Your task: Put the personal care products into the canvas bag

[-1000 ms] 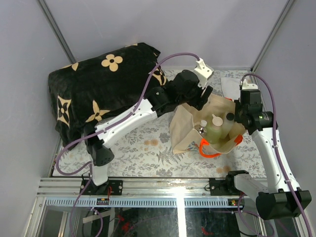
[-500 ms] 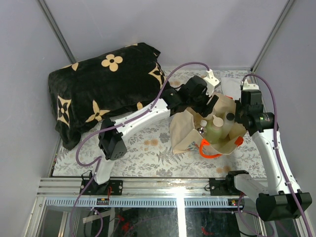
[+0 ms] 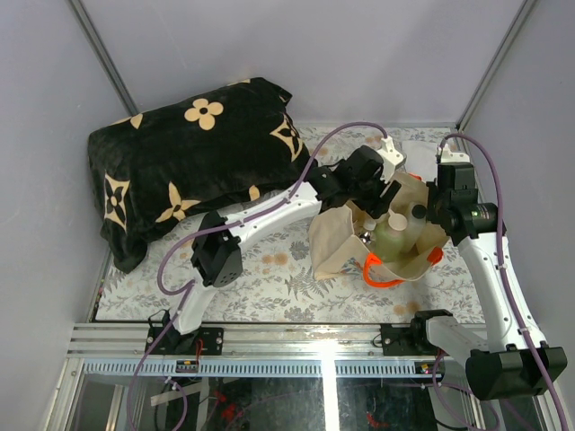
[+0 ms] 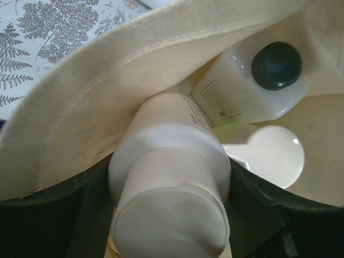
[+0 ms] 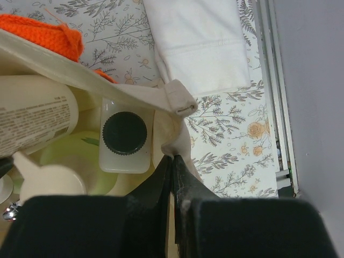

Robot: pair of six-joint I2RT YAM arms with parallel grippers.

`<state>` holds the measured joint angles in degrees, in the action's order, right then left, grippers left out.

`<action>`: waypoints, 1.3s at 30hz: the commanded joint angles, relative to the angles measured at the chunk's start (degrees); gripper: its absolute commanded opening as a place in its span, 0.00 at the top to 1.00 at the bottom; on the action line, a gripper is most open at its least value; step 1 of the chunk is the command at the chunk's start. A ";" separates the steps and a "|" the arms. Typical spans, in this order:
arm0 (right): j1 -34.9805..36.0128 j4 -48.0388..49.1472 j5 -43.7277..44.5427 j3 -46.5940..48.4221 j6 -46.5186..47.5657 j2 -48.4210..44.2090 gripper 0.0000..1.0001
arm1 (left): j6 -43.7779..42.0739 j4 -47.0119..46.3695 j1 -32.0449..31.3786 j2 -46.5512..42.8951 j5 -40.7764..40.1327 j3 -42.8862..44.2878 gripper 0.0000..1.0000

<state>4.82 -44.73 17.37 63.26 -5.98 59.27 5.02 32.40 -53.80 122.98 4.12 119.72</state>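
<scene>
- Clamped in left gripper: 1 cream bottle, lower centre of frame, inside canvas bag mouth.
- Just beyond, upper right: 1 white bottle with dark cap, 1 pale green bottle with beige cap, both bagged.
- Pinched tight on bag rim: right gripper, just right of white bottle.

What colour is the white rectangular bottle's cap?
Black cap; clearest in the right wrist view.

The left arm and right arm share white links, black joints, looping purple cables, black fingers.
</scene>
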 commanded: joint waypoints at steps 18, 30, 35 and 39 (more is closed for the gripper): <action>-0.10 -5.93 1.56 1.76 0.07 0.96 1.00 | -8.83 0.26 -2.37 4.63 3.17 -0.63 1.00; -0.07 -5.74 2.76 2.99 -1.95 -0.18 0.96 | -6.54 -3.14 -2.96 6.81 3.31 -0.74 0.55; -0.14 -5.89 2.57 2.71 -2.10 -0.38 0.89 | -6.49 -2.65 -2.89 5.93 3.51 -1.04 0.24; -0.10 -5.87 2.57 2.72 -2.10 -0.53 0.86 | -5.76 -2.92 -2.85 3.19 3.38 -1.80 0.01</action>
<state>4.82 -46.70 18.50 64.64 -7.70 59.68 -1.76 31.55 -55.96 129.58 6.63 118.89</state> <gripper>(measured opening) 0.127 0.919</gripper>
